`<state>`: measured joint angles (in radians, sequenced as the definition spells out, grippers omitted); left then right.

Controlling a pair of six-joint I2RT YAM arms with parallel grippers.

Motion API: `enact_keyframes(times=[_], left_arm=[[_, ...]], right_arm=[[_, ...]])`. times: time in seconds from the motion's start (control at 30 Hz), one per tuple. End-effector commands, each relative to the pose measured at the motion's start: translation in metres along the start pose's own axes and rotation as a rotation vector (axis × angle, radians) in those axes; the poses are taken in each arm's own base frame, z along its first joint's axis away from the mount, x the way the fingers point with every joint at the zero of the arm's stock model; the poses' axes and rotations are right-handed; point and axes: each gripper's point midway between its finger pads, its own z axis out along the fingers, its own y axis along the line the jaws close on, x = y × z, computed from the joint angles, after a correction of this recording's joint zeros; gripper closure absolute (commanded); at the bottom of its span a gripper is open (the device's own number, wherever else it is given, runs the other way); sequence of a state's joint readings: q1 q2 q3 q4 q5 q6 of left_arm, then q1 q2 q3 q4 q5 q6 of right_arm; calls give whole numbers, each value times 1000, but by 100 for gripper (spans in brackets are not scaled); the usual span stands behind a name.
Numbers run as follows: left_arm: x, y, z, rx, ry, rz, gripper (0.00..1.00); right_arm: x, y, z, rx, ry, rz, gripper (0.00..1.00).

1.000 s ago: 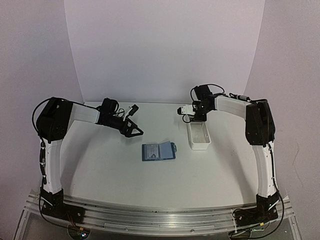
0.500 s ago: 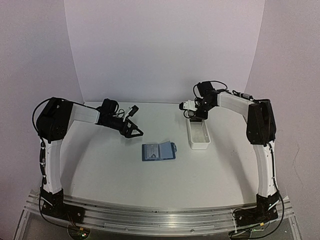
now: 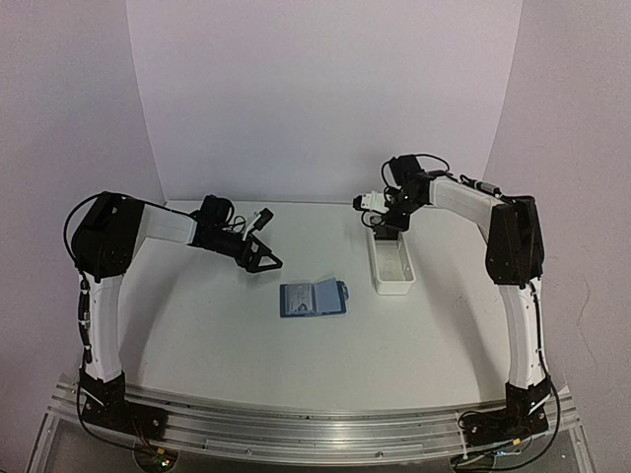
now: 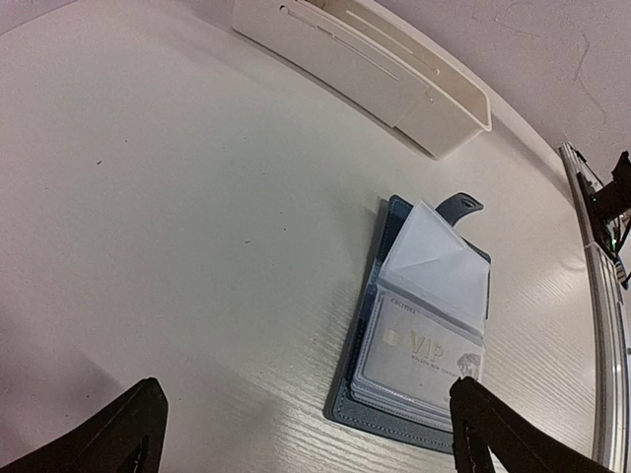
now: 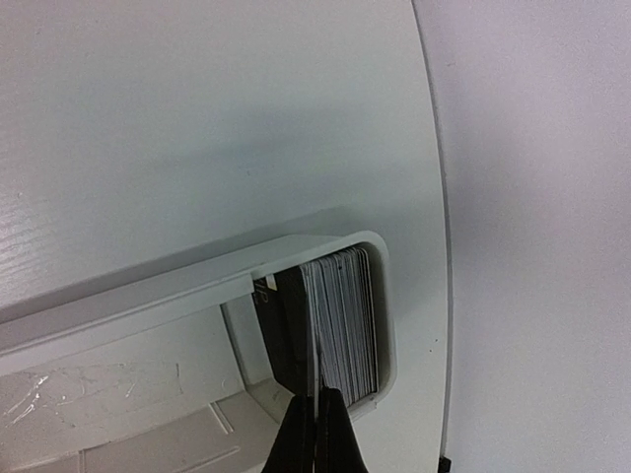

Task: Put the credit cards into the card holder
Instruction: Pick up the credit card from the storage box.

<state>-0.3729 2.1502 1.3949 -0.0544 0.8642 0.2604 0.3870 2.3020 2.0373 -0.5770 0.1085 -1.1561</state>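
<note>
The blue card holder lies open in the middle of the table, its clear sleeves up and a VIP card showing in one sleeve. My left gripper hovers open up and to the left of it; in the left wrist view the card holder lies near the right finger of that gripper. My right gripper is above the far end of the white tray. There it is shut on the thin edge of one credit card, at a stack of upright credit cards.
The long white tray stands right of the card holder, its near part holding nothing, its rim below my right wrist. The curved white backdrop closes the table's far side. The metal rail with both arm bases runs along the near edge.
The right gripper has risen and shifted slightly toward the back over the tray's far end. The left arm and the card holder have not moved.
</note>
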Motion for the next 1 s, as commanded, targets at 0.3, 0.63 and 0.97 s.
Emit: enact_keyframes(times=[0.3,0.63,0.97], left_arm=[[-4,-7,-5,15,-5,-4,1],[-6,-6,-4,20,-13,-5,0],[-4,-7,-4,19,-8,-15,1]], right_arm=[[-3,10,-1,-41,-22,2,100],[6,2,-17,-32,47,-31,100],[10,2,-40,-50,76,-50,100]])
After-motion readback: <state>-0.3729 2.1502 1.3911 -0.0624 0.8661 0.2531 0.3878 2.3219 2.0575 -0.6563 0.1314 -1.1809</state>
